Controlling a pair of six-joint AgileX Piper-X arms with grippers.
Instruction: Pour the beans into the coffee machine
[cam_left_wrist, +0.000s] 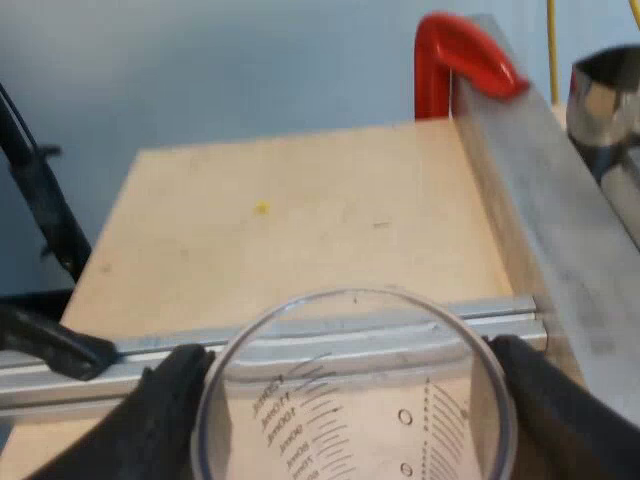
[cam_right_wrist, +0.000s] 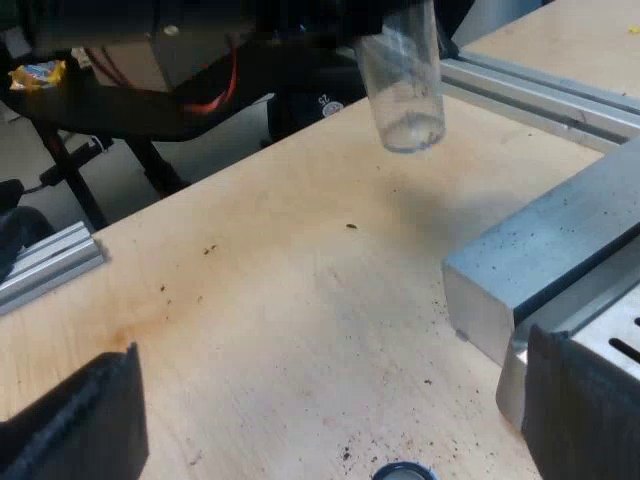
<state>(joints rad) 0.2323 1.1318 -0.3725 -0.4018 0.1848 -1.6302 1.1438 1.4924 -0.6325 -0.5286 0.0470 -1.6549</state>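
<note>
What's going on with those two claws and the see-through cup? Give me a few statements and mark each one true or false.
1. The left gripper holds the measuring glass between its two black fingers. True.
2. The measuring glass is full of beans. False: it looks empty, and its printed scale shows through the clear wall.
3. The right gripper is clamped on a mug. False: its fingers stand wide apart with nothing between them.
4. Dark specks lie scattered on the wooden table. True.
</note>
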